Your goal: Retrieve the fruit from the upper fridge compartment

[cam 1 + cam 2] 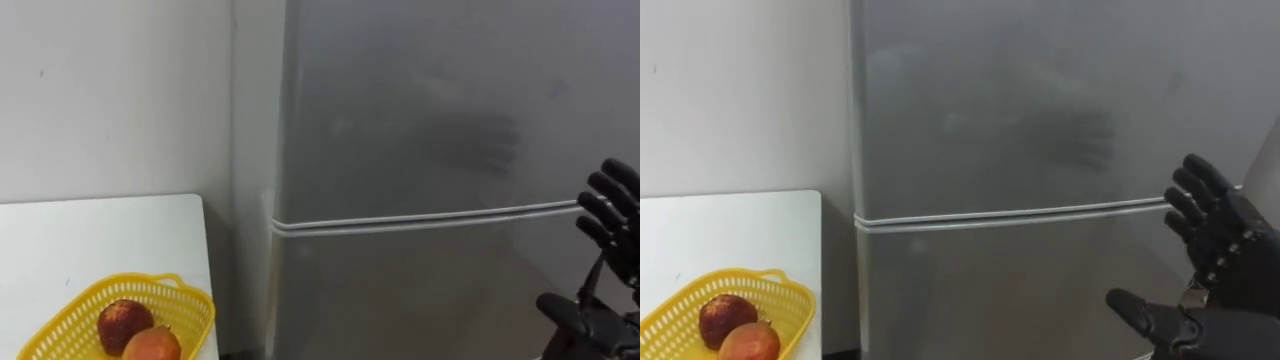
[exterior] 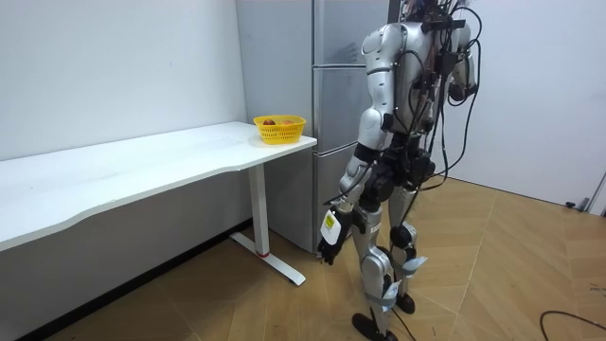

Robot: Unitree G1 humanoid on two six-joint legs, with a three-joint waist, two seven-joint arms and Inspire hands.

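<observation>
The grey fridge stands straight before me with both doors closed; its upper door [image 1: 420, 110] [image 1: 1020, 100] meets the lower door at a pale seam [image 1: 420, 218]. My right hand [image 1: 1228, 255] [image 1: 612, 215] is raised at the right, a short way in front of the door at seam height. It is open, fingers spread and thumb stuck out, holding nothing. A faint shadow of it falls on the upper door. In the room view I stand facing the fridge [image 2: 336, 38], and my left hand [image 2: 329, 248] hangs beside my thigh.
A white table [image 1: 90, 240] [image 2: 142, 161] butts against the wall left of the fridge. On its near corner sits a yellow basket [image 1: 130, 281] [image 2: 280, 128] holding two reddish fruits [image 1: 124, 322]. Open wooden floor lies behind me.
</observation>
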